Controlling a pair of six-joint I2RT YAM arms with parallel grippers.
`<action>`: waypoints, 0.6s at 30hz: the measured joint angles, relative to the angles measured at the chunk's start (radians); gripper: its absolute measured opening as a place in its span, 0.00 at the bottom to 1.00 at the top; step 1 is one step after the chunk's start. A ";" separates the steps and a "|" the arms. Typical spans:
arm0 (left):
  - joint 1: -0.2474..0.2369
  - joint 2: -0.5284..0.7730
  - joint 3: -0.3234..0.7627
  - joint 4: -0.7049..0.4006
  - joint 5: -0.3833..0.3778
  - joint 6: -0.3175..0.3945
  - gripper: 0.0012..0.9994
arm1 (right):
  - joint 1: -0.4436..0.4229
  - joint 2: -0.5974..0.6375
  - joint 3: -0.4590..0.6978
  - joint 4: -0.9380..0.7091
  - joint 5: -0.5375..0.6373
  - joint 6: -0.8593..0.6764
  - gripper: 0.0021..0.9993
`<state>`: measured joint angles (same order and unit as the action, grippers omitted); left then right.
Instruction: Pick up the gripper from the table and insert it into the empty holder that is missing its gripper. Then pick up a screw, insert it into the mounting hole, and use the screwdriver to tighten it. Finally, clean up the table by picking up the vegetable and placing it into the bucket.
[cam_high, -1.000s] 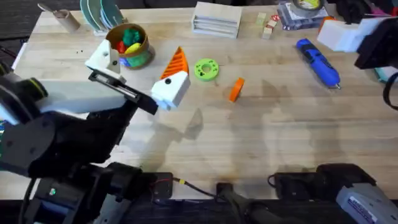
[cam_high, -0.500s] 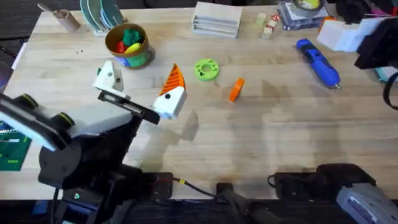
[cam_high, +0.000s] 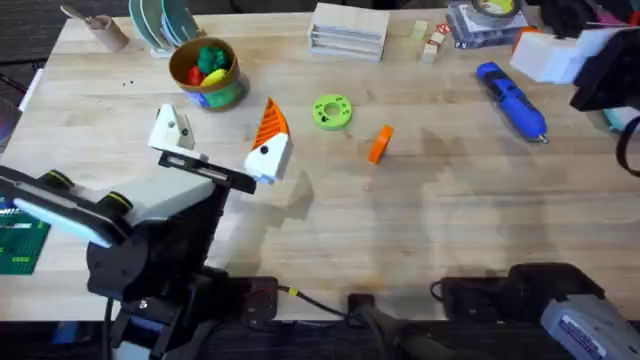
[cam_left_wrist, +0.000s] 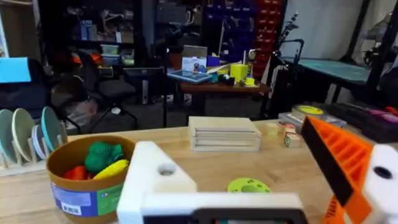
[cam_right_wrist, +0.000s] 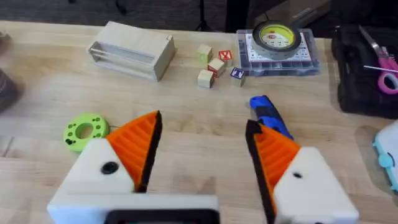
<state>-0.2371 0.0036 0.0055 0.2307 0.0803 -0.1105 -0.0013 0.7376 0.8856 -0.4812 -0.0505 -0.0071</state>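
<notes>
The first step is judged to be in hand: the gripper, a small flat orange tapered piece, is seen lying loose on the surface just beside the lime-green ring, not yet picked up. The holder, a white wedge lacking its orange pad, is carried on the left gripper, whose fingers are spread wide and empty. The right gripper is likewise held wide apart, nothing grasped; a descent onto the orange piece is called for next.
</notes>
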 joint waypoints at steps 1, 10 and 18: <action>0.000 0.000 0.000 -0.004 -0.001 0.002 0.99 | 0.000 0.000 0.000 0.000 0.000 0.000 0.87; 0.046 0.003 0.000 -0.304 0.019 0.006 0.99 | 0.000 0.000 0.000 0.000 0.000 0.000 0.87; 0.049 0.002 0.000 -0.304 0.028 0.006 0.99 | 0.000 0.000 0.000 0.000 0.000 0.000 0.87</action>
<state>-0.1879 0.0054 0.0055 -0.0731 0.1085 -0.1047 -0.0013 0.7376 0.8856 -0.4816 -0.0505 -0.0071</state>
